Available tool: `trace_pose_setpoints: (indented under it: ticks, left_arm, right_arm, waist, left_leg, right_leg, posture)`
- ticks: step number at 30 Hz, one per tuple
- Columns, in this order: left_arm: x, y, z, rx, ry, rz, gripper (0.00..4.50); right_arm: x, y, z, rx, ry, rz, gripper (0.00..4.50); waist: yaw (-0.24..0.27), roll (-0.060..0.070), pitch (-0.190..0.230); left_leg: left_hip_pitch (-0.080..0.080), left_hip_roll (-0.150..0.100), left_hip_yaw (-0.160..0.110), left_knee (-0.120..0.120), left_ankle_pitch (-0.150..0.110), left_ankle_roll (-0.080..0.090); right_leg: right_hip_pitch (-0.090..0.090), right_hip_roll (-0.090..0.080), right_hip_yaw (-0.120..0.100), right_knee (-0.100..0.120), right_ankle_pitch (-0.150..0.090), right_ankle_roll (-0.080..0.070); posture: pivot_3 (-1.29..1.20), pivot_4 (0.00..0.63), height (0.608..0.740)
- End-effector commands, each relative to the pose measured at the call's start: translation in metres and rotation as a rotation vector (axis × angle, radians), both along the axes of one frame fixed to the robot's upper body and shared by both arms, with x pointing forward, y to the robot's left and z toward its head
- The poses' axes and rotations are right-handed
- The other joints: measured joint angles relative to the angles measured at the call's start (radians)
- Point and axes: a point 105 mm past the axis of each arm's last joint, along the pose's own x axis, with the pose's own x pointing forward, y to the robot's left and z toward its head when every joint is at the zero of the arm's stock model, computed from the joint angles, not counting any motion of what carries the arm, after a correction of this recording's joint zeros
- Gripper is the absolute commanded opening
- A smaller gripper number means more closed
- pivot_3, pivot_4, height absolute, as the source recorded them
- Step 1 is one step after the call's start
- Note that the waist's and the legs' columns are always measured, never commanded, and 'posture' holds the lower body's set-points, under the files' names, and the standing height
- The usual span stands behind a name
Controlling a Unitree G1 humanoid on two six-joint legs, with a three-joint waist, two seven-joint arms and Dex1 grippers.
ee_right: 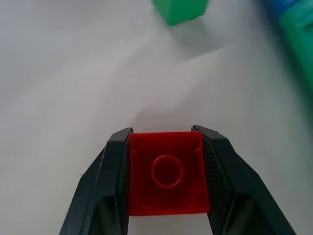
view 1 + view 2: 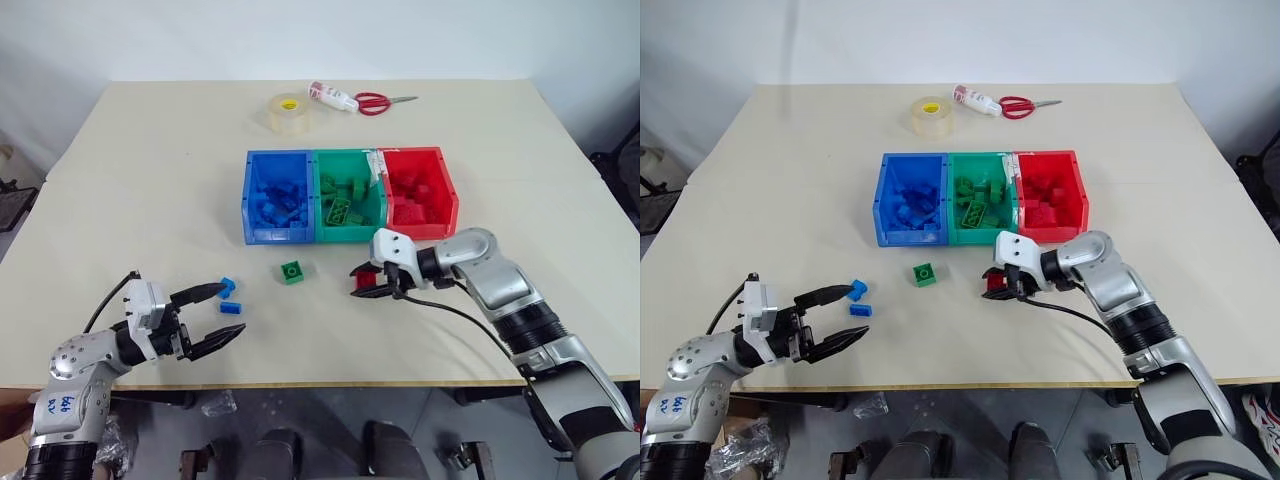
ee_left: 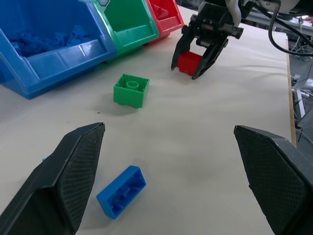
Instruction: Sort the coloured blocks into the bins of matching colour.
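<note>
Your left tool [image 2: 222,315] sits low over the near left part of the tabletop [image 2: 140,180], its two fingers spread wide with nothing between them. Just off its upper finger you have two blue blocks [image 2: 228,294], one close to the fingertip and one a little nearer the edge; from the head views you cannot quite tell whether the first one touches the finger. To the right of these, a green block [image 2: 292,271] lies alone, hollow underside up, in front of the bins and apart from both tools.

Behind it stand the three joined bins in a row: the blue bin [image 2: 252,218] on the left with blue blocks heaped inside, the green bin [image 2: 372,212] in the middle with green blocks, and the red bin [image 2: 447,192] on the right with red blocks.

Further right, your right tool [image 2: 366,283] is down at the tabletop just in front of the seam between the green and red bins. Its fingers are pinched on a red block [image 1: 168,178]: the right wrist view shows a finger pressed flat against each side of it, its hollow underside facing the camera. The block looks to be at or barely above the surface.

At the far edge you have a tape roll [image 2: 288,111], then a small bottle [image 2: 333,97] lying down, then red-handled scissors [image 2: 378,102].
</note>
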Motion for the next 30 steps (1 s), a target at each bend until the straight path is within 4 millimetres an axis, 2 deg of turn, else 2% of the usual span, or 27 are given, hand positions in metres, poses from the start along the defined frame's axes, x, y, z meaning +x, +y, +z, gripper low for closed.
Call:
trace_pose_setpoints:
  ticks: [1,5,9,11,14,20,23,27,30]
  left_arm:
    - [0.002,0.0,0.009,-0.01,-0.036,-0.012,4.5]
    - [0.007,0.002,0.009,0.003,-0.034,-0.02,4.5]
    - [0.01,0.0,0.01,0.002,-0.039,-0.024,4.5]
    - [0.012,-0.001,0.01,0.003,-0.042,-0.028,4.5]
    - [0.014,-0.002,0.01,0.004,-0.045,-0.03,4.5]
    - [0.015,-0.001,0.011,0.008,-0.047,-0.031,4.5]
    - [0.015,0.0,0.011,0.008,-0.048,-0.032,4.5]
    - [0.017,-0.001,0.011,0.009,-0.047,-0.039,4.5]
    - [0.02,-0.003,0.012,0.006,-0.048,-0.048,4.5]
  right_arm:
    - [0.005,-0.009,0.042,0.105,-0.11,-0.066,1.48]
    - [0.035,-0.041,0.083,0.143,-0.276,-0.254,1.48]
    - [0.055,-0.057,0.098,0.143,-0.34,-0.334,1.48]
    - [0.072,-0.064,0.108,0.145,-0.399,-0.405,1.48]
    - [0.087,-0.068,0.11,0.14,-0.415,-0.455,1.48]
    - [0.094,-0.066,0.114,0.155,-0.417,-0.461,3.63]
    - [0.094,-0.066,0.117,0.166,-0.424,-0.453,4.48]
    - [0.087,-0.068,0.118,0.167,-0.418,-0.417,4.48]
    - [0.069,-0.067,0.113,0.172,-0.365,-0.322,4.48]
  waist:
    - [-0.001,0.0,0.0]
    - [-0.002,0.0,0.0]
    - [-0.008,0.0,0.0]
    - [-0.016,0.0,0.0]
    - [-0.028,0.0,0.0]
    - [-0.039,0.0,0.0]
    - [-0.04,0.0,0.0]
    - [-0.04,0.0,0.0]
    - [-0.034,0.0,0.0]
  left_leg:
    - [0.0,0.0,0.0,0.0,0.0,0.0]
    - [0.0,0.0,0.0,0.0,0.0,0.0]
    - [0.0,0.001,0.001,-0.002,0.0,0.0]
    - [0.0,0.001,0.001,-0.002,0.0,0.0]
    - [0.0,0.001,0.001,-0.002,0.0,0.0]
    - [0.0,0.002,0.001,-0.004,0.0,-0.001]
    - [0.0,0.002,0.001,-0.004,0.0,-0.001]
    - [0.0,0.002,0.001,-0.004,0.0,-0.001]
    - [0.0,0.002,0.001,-0.004,0.0,-0.001]
  right_leg:
    - [0.0,0.0,0.0,0.0,0.0,0.0]
    - [0.0,0.0,0.0,0.0,0.0,0.0]
    - [-0.001,0.001,0.0,0.0,0.0,0.0]
    - [0.0,0.001,0.0,0.0,0.0,0.0]
    - [-0.001,0.001,0.0,0.0,0.0,0.0]
    - [-0.002,0.002,0.0,0.0,0.0,0.0]
    - [-0.002,0.002,0.0,0.0,0.0,0.0]
    - [-0.002,0.002,0.0,0.0,0.0,0.0]
    - [-0.002,0.002,0.0,0.0,0.0,0.0]
  posture:
    - [0.0,0.15,0.74]
    - [0.0,0.15,0.74]
    - [0.0,0.15,0.74]
    - [0.0,0.15,0.74]
    - [0.0,0.15,0.74]
    - [0.0,0.15,0.74]
    - [0.0,0.15,0.74]
    - [0.0,0.15,0.74]
    - [0.0,0.15,0.74]
